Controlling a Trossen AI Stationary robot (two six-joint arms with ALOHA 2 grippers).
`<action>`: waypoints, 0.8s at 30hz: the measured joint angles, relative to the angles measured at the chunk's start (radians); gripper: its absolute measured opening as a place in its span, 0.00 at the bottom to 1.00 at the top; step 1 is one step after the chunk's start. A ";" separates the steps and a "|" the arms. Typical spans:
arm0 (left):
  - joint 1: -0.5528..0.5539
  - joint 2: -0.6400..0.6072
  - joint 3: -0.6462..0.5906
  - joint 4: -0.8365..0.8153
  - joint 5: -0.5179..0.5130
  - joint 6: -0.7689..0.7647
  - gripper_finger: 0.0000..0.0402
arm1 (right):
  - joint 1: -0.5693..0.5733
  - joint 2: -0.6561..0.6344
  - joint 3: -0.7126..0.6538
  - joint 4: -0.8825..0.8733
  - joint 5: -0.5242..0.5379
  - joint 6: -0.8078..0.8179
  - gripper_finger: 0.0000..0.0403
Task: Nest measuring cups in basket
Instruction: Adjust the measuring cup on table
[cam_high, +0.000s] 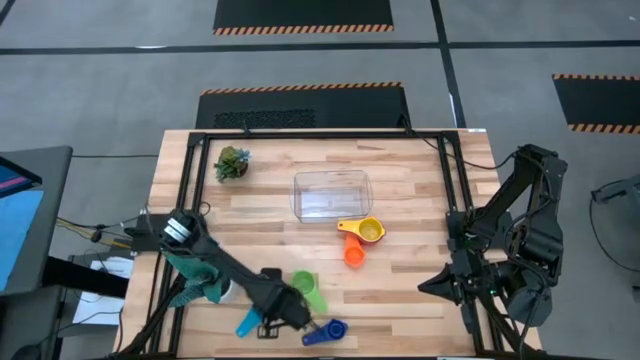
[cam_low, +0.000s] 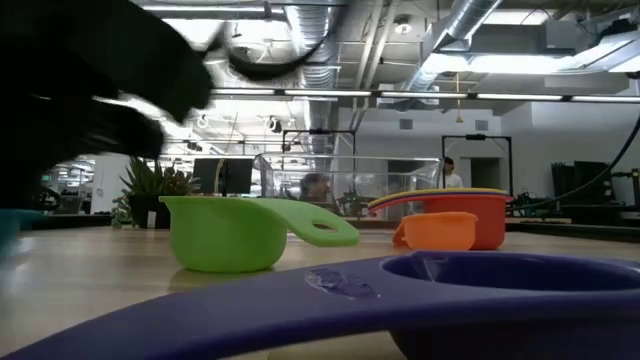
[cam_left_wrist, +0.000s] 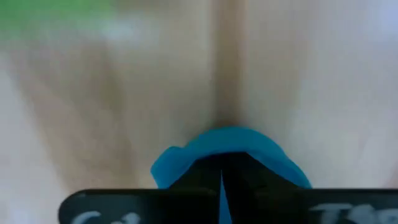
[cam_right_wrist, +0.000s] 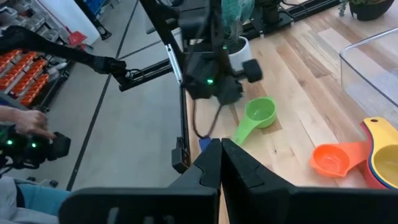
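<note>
My left gripper (cam_high: 285, 312) (cam_left_wrist: 222, 180) points down near the table's near edge, shut on the light blue measuring cup (cam_high: 245, 323) (cam_left_wrist: 230, 146). A green cup (cam_high: 307, 290) (cam_low: 225, 235) stands just beyond it, and a dark blue cup (cam_high: 325, 333) (cam_low: 470, 290) lies to its right. An orange cup (cam_high: 354, 251) and a yellow cup inside a red one (cam_high: 369, 231) sit by the clear basket (cam_high: 331, 194). My right gripper (cam_high: 432, 286) (cam_right_wrist: 221, 158) hangs shut and bare, raised over the table's right side. My left gripper pinches the light blue cup between its two fingers from above, pointing down. A rounded blue part (cam_left_wrist: 186, 162) shows just past the fingertips, and a sliver of blue sits between them. Whether that part is rim or handle, and whether the cup touches the table, I cannot tell.
A small teal plant in a white pot (cam_high: 232, 163) stands at the far left of the table. A black frame rail (cam_high: 450, 180) runs along the table's edges. Bare wood lies between the basket and the green cup.
</note>
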 joint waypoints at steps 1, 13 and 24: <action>0.020 -0.002 0.000 0.017 -0.022 0.025 0.00 | 0.000 0.000 0.000 0.005 0.000 0.000 0.07; 0.285 -0.013 0.119 0.125 -0.187 0.254 0.00 | 0.000 0.000 0.000 0.042 0.001 0.001 0.07; 0.174 -0.013 0.308 -0.085 -0.033 0.200 0.00 | 0.000 0.000 0.000 0.040 0.003 -0.019 0.07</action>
